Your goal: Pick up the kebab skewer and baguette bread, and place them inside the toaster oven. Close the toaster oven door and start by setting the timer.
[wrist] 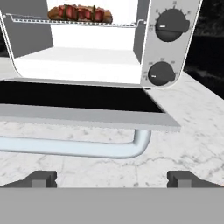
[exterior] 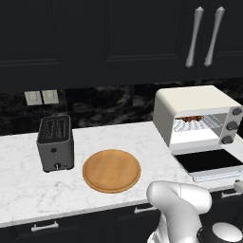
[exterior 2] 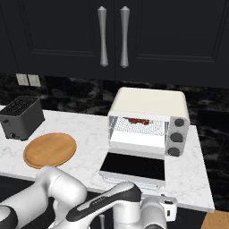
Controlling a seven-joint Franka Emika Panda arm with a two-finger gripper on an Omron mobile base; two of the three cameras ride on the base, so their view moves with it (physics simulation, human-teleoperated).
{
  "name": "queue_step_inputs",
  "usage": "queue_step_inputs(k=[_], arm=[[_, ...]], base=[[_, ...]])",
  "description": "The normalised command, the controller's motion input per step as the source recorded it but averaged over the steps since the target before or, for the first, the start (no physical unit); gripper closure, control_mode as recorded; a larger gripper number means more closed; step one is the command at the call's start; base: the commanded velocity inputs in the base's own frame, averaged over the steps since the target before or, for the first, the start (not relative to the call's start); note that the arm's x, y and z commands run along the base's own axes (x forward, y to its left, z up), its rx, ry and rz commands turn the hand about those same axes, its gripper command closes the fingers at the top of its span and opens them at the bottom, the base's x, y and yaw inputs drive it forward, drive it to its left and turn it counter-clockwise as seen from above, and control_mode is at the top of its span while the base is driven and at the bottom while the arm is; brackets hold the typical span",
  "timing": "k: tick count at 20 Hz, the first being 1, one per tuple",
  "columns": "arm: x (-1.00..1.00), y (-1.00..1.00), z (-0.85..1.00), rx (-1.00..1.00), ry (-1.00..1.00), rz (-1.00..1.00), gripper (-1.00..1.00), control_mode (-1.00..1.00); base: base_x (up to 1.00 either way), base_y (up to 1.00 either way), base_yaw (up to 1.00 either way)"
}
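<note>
From the left base view, the toaster oven [exterior: 197, 116] stands on the marble counter [exterior: 19, 180] with its door [exterior: 209, 162] folded flat. The right base view shows the kebab skewer [exterior 2: 137, 120] on its wire rack [exterior 2: 136, 127]. In the hand view the baguette bread [wrist: 54, 13] lies beneath the skewer, and the gripper [wrist: 112, 178], jaws spread wide and empty, sits low before the door's bar handle [wrist: 87, 148].

The toaster oven [wrist: 87, 48] stood open, its toaster oven door [wrist: 83, 107] folded down flat with the pale bar handle [wrist: 74, 146] nearest the camera. On the wire rack [wrist: 74, 22] lay the kebab skewer [wrist: 81, 13] (red and green chunks). The gripper [wrist: 112, 178] sat spread wide above the marble counter [wrist: 192, 113], holding nothing.
</note>
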Motion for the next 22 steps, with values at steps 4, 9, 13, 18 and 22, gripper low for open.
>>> queue_step_inputs(k=[4,9,13,18,22], arm=[[0.06,0.09,-0.04,0.00,0.01,0.00,-1.00,-1.00],[0.06,0.19,0.00,0.00,0.06,0.00,-1.00,-1.00],[0.11,0.18,0.00,0.00,0.12,0.00,-1.00,-1.00],[0.06,0.04,-0.02,0.00,0.11,0.00,-1.00,-1.00],[0.09,0.00,-0.28,0.00,0.00,0.00,-1.00,-1.00]], base=[[0.00,0.00,0.00],[0.00,0.00,0.00],[0.00,0.00,0.00],[0.00,0.00,0.00],[0.00,0.00,0.00]])
